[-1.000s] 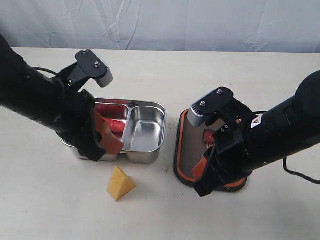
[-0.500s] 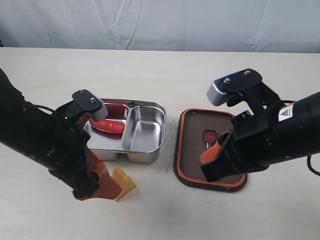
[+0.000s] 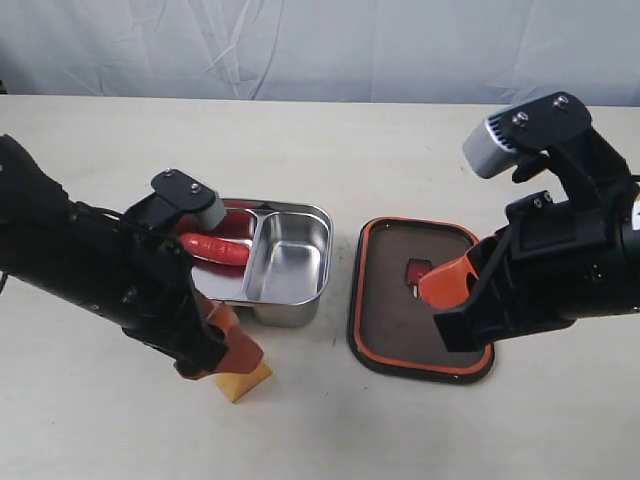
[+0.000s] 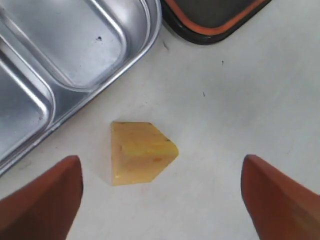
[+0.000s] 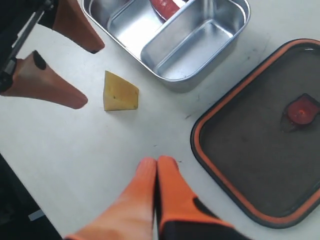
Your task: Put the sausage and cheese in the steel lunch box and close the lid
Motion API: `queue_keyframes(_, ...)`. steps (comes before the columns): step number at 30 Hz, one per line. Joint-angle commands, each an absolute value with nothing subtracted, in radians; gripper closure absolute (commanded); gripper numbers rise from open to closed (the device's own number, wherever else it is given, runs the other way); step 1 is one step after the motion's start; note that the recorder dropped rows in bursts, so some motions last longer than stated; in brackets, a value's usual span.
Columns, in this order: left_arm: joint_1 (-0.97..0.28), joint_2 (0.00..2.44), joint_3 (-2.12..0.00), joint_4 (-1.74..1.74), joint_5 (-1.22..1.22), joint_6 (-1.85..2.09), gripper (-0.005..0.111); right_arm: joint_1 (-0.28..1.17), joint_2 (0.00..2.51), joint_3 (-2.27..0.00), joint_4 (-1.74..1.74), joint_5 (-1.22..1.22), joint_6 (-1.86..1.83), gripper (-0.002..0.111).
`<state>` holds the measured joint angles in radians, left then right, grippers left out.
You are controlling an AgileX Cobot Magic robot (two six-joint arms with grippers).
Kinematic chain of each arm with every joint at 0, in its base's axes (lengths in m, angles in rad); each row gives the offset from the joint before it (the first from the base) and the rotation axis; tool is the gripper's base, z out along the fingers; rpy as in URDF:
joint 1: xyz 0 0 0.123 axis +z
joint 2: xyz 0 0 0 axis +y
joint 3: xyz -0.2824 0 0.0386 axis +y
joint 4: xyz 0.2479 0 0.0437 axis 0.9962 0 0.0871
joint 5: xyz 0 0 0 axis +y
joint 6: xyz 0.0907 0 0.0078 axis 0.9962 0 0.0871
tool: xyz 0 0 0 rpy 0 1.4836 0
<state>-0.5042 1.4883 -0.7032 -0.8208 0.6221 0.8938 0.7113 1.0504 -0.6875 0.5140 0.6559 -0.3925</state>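
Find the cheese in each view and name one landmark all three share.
Exterior view: cheese on the table, partly behind the left fingers.
Left wrist view: cheese between the open fingers.
Right wrist view: cheese beside the left fingers.
Shared landmark: the steel lunch box, close beside it.

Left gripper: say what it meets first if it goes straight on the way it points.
Most likely the cheese. The left gripper is open, its fingers on either side of the wedge, which lies on the table just ahead. Depth is unclear, so a fingertip might reach the table first.
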Motion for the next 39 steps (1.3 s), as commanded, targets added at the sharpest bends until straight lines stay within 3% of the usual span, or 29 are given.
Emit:
queue_keyframes(1, -0.565, 1.524, -0.698, -0.788, 0.530, 0.897, 0.026, 0.710, 1.041, -0.684, 0.503, 0.652, -0.382, 0.109)
queue_keyframes(18, -0.612, 1.706, -0.698, -0.771, 0.403, 0.897, 0.030, 0.710, 1.041, -0.684, 0.480, 0.666, -0.366, 0.109)
queue_keyframes(21, -0.612, 1.732, -0.698, -0.771, 0.417, 0.895, 0.045, 0.710, 1.041, -0.684, 0.480, 0.666, -0.366, 0.109)
queue_keyframes(28, -0.612, 1.739, -0.698, -0.772, 0.483, 0.893, 0.106, 0.710, 1.041, -0.684, 0.476, 0.673, -0.366, 0.109)
queue_keyframes(39, -0.612, 1.728, -0.698, -0.772, 0.590, 0.897, 0.107, 0.710, 1.041, -0.684, 0.468, 0.687, -0.366, 0.109)
